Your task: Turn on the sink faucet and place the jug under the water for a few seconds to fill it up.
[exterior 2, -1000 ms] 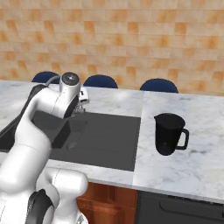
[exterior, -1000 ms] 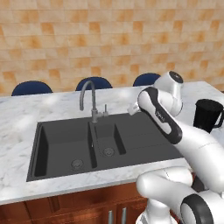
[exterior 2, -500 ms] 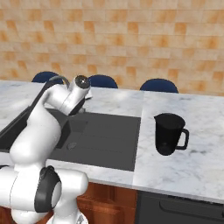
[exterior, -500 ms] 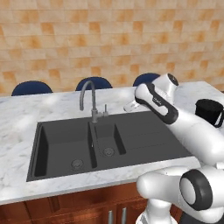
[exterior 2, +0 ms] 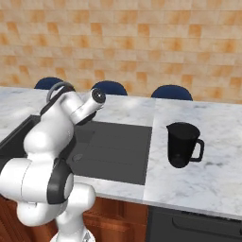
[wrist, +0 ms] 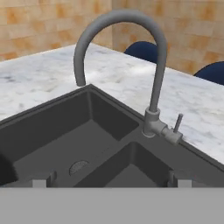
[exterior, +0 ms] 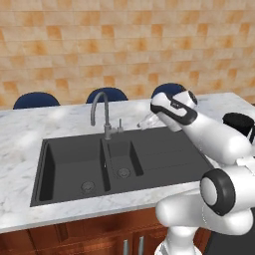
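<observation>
In the left base view, the sink faucet stands at the back rim of the sink, over the divider between its two basins, its arched spout curving to the left. A small lever sticks up just right of the faucet's base. The white arm reaches from the lower right toward the faucet, and the tool hangs a little right of the lever, apart from it. From here I cannot tell whether the tool is open or closed. The jug shows as a dark shape on the marble bench, well to the right of the faucet and partly hidden by the arm.

In the right base view, the jug stands upright on the bench just right of the sink, its handle turned to the right. The arm covers most of the faucet, of which a grey arch peeks above the arm.

In the hand view, the faucet rises near the camera, spout curving left over the larger basin, lever upright at the right of its base. The two fingertips sit wide apart at the bottom edge, so the tool is open and empty. A round drain shows in the sink below the spout.
</observation>
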{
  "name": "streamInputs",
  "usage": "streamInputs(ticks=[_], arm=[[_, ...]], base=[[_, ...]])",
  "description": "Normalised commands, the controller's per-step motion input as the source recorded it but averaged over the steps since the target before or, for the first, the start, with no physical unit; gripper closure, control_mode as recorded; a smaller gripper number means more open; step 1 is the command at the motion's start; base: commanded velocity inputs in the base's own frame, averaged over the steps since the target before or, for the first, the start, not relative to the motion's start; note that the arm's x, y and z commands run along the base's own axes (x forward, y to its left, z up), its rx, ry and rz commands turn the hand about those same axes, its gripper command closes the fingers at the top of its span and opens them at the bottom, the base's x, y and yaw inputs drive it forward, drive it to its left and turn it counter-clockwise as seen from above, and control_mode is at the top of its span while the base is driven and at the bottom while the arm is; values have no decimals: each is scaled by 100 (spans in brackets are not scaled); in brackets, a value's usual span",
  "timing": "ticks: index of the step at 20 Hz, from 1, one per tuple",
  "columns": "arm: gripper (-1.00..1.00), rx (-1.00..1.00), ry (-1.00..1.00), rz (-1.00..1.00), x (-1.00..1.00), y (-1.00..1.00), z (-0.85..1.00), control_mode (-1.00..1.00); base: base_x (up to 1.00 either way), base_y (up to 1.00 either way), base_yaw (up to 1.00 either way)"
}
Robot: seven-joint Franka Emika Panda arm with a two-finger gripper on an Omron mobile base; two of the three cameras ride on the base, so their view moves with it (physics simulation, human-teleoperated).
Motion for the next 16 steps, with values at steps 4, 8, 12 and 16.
streamInputs(ticks=[4,8,12,16], arm=[[-100,0,-12,2,16,22,-25,-100],[-100,0,-18,0,8,15,-28,-100],[-100,0,-19,0,6,5,-24,-100],[-100,0,-15,0,18,0,-10,-100]], base=[[0,0,0],[0,0,0],[0,0,0],[0,0,0]])
